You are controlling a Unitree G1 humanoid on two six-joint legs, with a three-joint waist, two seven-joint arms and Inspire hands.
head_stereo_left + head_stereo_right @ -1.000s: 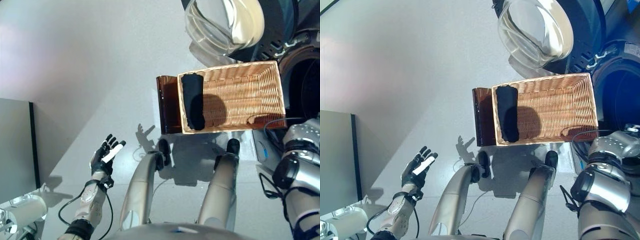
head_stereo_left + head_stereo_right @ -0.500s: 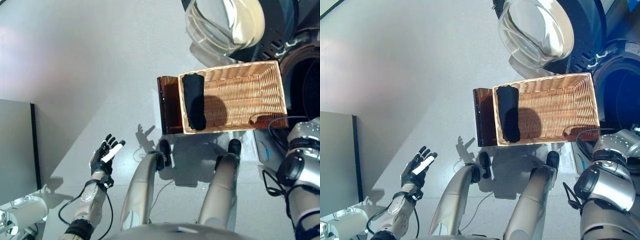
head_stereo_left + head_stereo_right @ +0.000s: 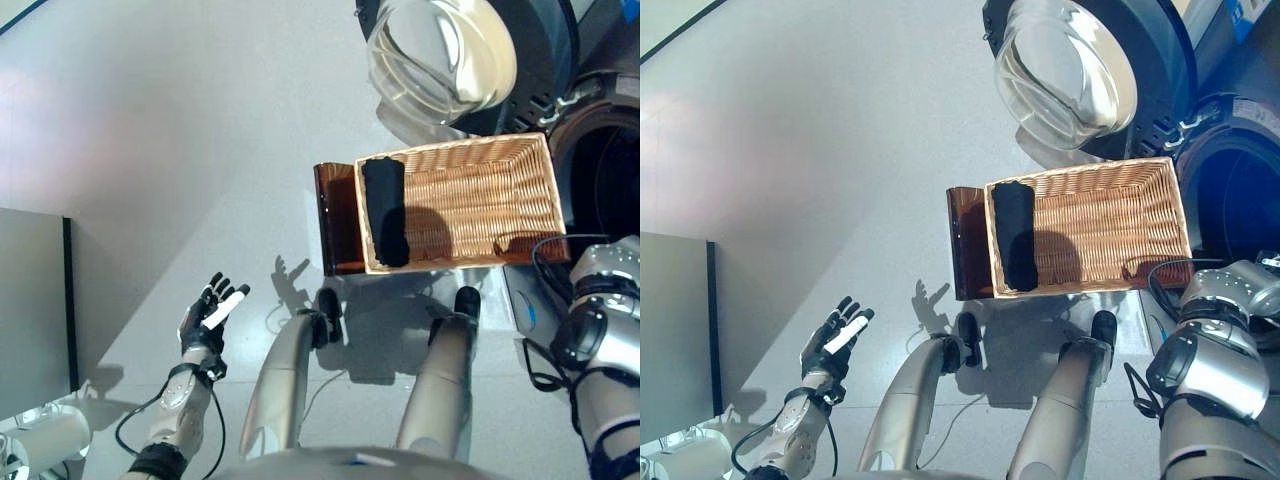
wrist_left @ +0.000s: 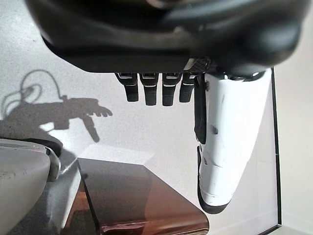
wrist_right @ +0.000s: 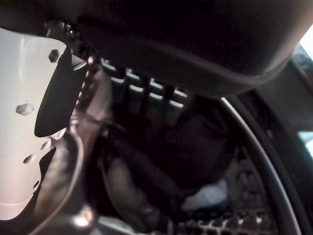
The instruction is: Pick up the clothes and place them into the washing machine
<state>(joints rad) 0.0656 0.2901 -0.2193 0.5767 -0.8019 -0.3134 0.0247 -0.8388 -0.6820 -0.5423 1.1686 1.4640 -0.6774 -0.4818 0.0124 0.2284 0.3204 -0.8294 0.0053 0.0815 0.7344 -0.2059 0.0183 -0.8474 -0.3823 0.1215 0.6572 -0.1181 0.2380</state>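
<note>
A black rolled garment (image 3: 385,210) lies at the left end of the wicker basket (image 3: 480,150), which rests on the low brown box (image 3: 335,215). My left hand (image 3: 210,315) hangs open and empty over the floor at the lower left, far from the basket; its straight fingers (image 4: 161,90) show in the left wrist view. My right arm (image 3: 600,300) reaches into the washing machine's dark opening (image 3: 610,170). In the right wrist view my right hand (image 5: 142,90) is inside the drum with its fingers straight, above dark clothes (image 5: 195,147) lying there.
The machine's round glass door (image 3: 440,50) stands open above the basket. A grey cabinet (image 3: 30,300) stands at the left edge. The brown box also shows in the left wrist view (image 4: 137,196). The drum's rim (image 5: 264,147) curves past my right hand.
The whole picture has shifted slightly, so the camera moved. My left hand and the black garment in the basket stay where they were; my right hand has moved a little and opened.
</note>
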